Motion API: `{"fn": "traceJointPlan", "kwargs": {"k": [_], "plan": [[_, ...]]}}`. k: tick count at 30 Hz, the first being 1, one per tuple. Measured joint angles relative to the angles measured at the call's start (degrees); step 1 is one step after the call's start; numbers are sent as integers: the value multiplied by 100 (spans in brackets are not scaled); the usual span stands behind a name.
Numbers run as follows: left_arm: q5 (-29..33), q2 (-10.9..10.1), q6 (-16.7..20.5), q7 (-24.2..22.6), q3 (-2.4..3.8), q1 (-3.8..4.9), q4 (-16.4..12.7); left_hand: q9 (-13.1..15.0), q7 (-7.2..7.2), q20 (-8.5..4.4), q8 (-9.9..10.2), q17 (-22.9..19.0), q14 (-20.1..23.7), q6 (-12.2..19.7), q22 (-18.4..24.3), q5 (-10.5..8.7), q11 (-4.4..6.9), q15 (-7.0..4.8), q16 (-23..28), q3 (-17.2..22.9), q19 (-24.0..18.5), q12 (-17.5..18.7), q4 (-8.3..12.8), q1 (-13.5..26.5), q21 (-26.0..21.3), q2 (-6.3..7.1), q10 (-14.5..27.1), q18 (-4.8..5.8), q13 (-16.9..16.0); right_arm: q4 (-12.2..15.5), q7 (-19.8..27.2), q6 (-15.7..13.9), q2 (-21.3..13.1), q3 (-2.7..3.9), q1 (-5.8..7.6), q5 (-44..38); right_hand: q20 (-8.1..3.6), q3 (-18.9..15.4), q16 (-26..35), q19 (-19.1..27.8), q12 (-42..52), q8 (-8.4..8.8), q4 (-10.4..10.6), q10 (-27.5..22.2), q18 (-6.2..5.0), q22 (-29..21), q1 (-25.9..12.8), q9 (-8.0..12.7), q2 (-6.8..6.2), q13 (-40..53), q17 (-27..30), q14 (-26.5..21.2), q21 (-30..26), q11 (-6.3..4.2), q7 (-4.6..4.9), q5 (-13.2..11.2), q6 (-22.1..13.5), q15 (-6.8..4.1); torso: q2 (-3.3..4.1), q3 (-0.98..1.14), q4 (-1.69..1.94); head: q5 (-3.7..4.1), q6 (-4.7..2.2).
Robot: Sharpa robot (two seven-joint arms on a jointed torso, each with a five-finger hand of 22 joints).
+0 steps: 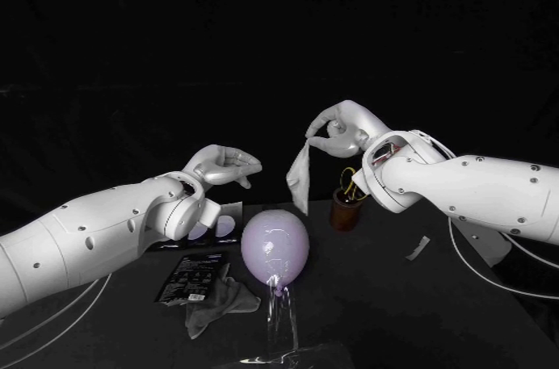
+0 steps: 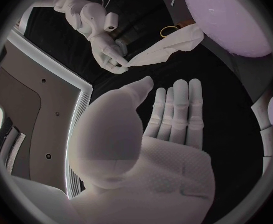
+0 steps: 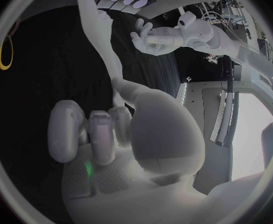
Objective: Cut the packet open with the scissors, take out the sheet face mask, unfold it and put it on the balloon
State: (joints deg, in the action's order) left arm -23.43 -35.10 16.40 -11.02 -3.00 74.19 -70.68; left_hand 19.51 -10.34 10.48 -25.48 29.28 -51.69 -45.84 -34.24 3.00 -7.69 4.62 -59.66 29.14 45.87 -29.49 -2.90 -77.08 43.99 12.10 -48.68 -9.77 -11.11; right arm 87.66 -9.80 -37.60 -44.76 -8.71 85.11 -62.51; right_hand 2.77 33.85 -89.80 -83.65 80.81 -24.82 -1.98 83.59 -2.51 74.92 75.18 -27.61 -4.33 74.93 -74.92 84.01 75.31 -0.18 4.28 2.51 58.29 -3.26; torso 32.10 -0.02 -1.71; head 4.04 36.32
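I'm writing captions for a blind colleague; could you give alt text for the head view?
The right hand pinches a folded white sheet mask hanging above the table; the left hand is raised beside it, empty. Below are a pale balloon and the packet.

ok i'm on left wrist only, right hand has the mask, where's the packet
observer: The packet lies flat on the table, on the left-arm side of the balloon.
operator: anything by it
observer: A grey cloth lies crumpled against its near corner.
operator: and the scissors, i just get a yellow ring
observer: The scissors stand handles-up in a brown cup on the balloon's right-arm side.
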Motion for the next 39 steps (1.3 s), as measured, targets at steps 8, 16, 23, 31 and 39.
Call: {"fn": "traceJointPlan", "kwargs": {"k": [8,16,23,31,39], "plan": [[-193,181,-112,-77,-20,-85,197,-161,-12,39,113,-252,225,-13,199,0,-54,41,349,1,-40,475,26,-179,-300,-139,16,0,341,127,32,-27,69,33,33,-28,0,0,0,0,-11,2,0,0,0,2,0,-9,0,2,-3,0,0,0,14,0,12,0,-2,5,2,-41,-57],[-250,424,-152,-137,-24,-115,451,-293,31,91,266,-369,153,30,289,0,-124,114,398,-205,11,738,3,-131,-411,-46,24,2,536,196,87,-52,147,67,73,-39,1,0,3,1,-12,18,0,0,0,3,0,-7,0,2,-3,0,0,0,14,-1,12,0,-1,-1,4,-31,-93],[-268,517,-215,-169,-25,-121,502,-345,32,122,296,-414,129,31,352,0,-127,92,421,-278,43,838,1,-124,-482,-39,21,3,617,217,120,-73,204,75,92,-41,-12,0,5,-11,-13,-2,0,0,0,2,0,1,0,0,1,0,0,0,14,-1,11,0,1,2,2,-69,-103],[-276,523,-285,-180,-25,-122,506,-410,31,78,296,-435,-100,-24,378,0,-103,48,377,-298,188,904,22,-267,-483,-182,-186,6,695,268,157,-83,258,79,96,-41,-11,0,9,-11,-20,-2,0,0,0,-2,0,-1,0,-2,2,0,-1,0,15,-1,10,0,2,3,2,-80,-102],[-248,554,-400,-202,-25,-123,504,-482,71,18,356,-434,-322,-196,320,0,-18,-50,247,-237,248,1052,-2,-337,-433,-329,-592,9,744,271,175,-87,270,80,97,-38,-11,0,0,-11,-22,1,0,0,0,0,0,-7,0,2,0,0,-4,0,7,-1,0,0,4,1,2,-88,-102]]}}
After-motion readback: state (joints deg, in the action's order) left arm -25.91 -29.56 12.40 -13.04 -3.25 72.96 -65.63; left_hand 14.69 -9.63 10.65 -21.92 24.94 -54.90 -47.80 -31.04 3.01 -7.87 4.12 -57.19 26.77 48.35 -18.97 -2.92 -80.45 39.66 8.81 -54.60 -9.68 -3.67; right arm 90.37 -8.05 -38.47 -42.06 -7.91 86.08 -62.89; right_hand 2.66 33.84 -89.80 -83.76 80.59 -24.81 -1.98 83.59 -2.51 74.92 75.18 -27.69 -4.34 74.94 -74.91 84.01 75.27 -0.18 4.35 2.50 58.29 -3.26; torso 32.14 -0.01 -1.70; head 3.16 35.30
